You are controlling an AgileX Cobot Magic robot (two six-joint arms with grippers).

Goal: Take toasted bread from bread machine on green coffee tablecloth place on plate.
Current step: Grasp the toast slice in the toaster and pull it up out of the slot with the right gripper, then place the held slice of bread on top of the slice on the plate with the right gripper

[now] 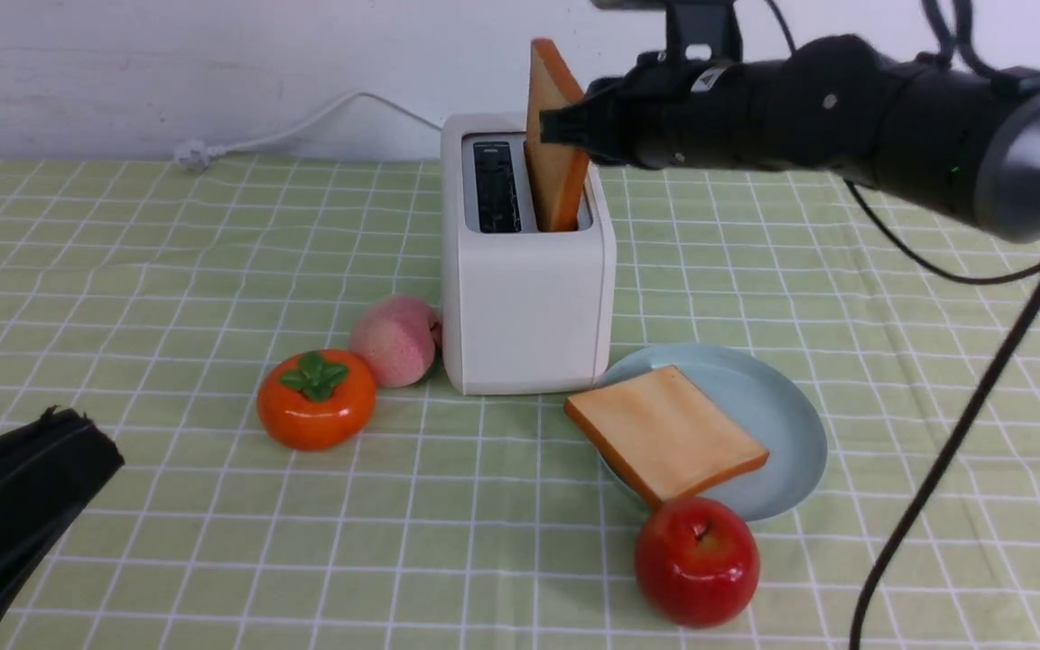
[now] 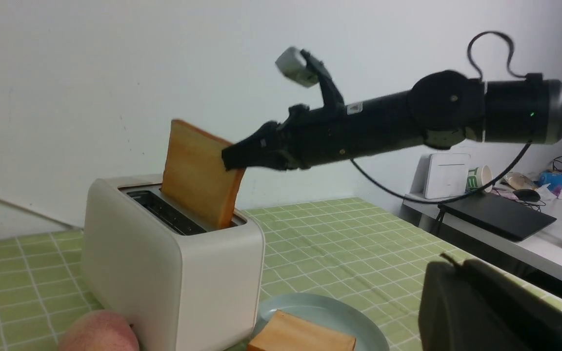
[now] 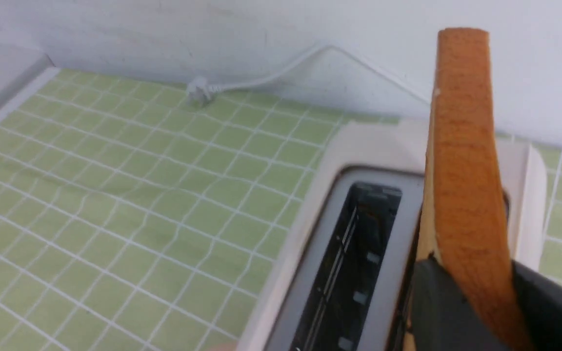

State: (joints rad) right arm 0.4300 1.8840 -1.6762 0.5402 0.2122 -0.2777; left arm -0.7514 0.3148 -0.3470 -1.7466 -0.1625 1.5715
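The cream-white bread machine [image 1: 524, 271] stands mid-table on the green coffee tablecloth [image 1: 123, 271]. One slice of toasted bread [image 1: 552, 135] stands tilted, half out of the right slot; the left slot is bare. My right gripper [image 1: 565, 126] is shut on this slice's near edge, with the crust [image 3: 466, 170] between its fingers and the same slice in the left wrist view [image 2: 198, 180]. A second slice [image 1: 664, 433] lies flat on the pale blue-green plate [image 1: 791, 424] in front right of the machine. My left gripper [image 1: 60, 433] hangs shut and empty at the near left.
A pink peach [image 1: 395, 340] and an orange persimmon [image 1: 316, 399] lie left of the machine. A red apple [image 1: 697, 560] sits against the plate's near rim. The white power cord [image 1: 303, 126] runs along the back wall. A side desk with a laptop [image 2: 495, 214] stands beyond the table.
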